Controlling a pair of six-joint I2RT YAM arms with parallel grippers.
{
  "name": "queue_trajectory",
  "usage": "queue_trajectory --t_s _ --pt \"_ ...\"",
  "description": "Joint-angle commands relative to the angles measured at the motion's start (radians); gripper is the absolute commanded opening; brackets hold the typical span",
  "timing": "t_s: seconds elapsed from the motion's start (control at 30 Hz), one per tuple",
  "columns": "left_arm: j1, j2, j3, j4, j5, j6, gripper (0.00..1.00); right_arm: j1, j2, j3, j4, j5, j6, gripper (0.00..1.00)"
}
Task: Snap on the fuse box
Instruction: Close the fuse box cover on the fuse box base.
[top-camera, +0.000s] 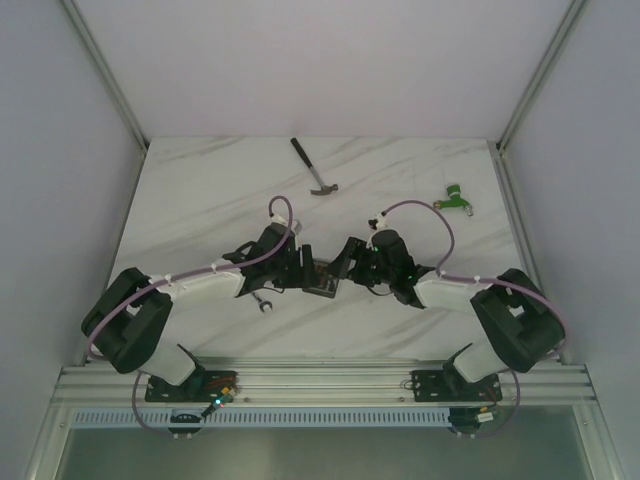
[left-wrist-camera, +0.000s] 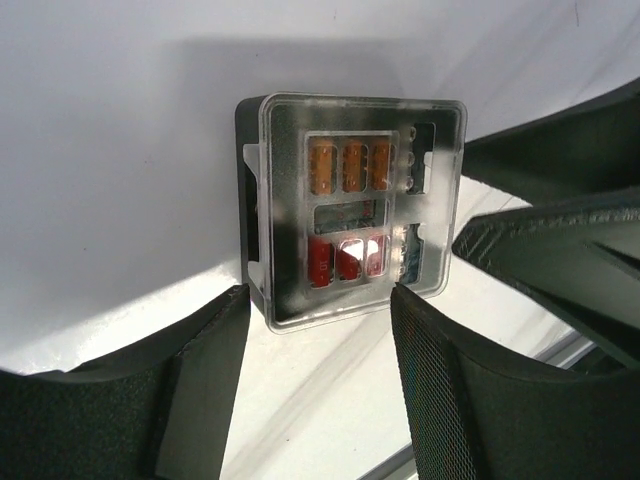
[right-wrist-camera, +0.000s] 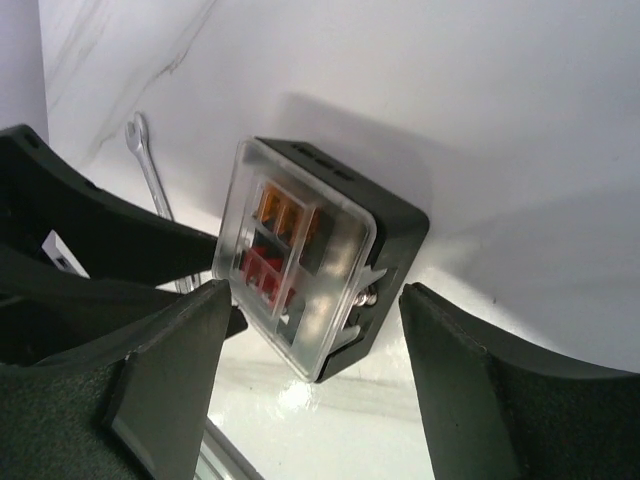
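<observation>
The fuse box (top-camera: 322, 278) is a small black square box lying on the white table between my two grippers. A clear lid (left-wrist-camera: 350, 205) covers it, with orange and red fuses showing through. In the right wrist view the lid (right-wrist-camera: 300, 270) sits a little askew on the black base, with a gap at its near right side. My left gripper (left-wrist-camera: 320, 340) is open, its fingertips at the box's near edge. My right gripper (right-wrist-camera: 315, 330) is open and straddles the box's near corner without gripping it. In the top view they are the left gripper (top-camera: 300, 270) and right gripper (top-camera: 348, 262).
A small wrench (top-camera: 262, 300) lies just left of the box, under my left arm; it also shows in the right wrist view (right-wrist-camera: 150, 175). A hammer (top-camera: 313, 167) lies at the back centre. A green-and-red connector piece (top-camera: 457, 197) lies at the back right.
</observation>
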Motion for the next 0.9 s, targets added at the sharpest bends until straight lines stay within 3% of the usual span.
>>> queue_trajectory --t_s 0.0,0.63,0.7,0.87 --pt "-0.007 -0.018 0.025 -0.052 -0.025 -0.004 0.67 0.033 -0.027 -0.020 -0.050 0.040 0.018 0.75" --pt "-0.062 0.034 0.084 -0.094 -0.020 -0.001 0.67 0.117 0.025 0.034 -0.056 0.081 0.099 0.69" --pt "-0.065 0.031 0.086 -0.094 -0.021 0.001 0.67 0.118 0.027 0.034 -0.048 0.077 0.099 0.62" --pt "-0.084 0.048 0.108 -0.096 -0.021 0.007 0.67 0.126 0.036 0.049 -0.040 0.064 0.101 0.57"
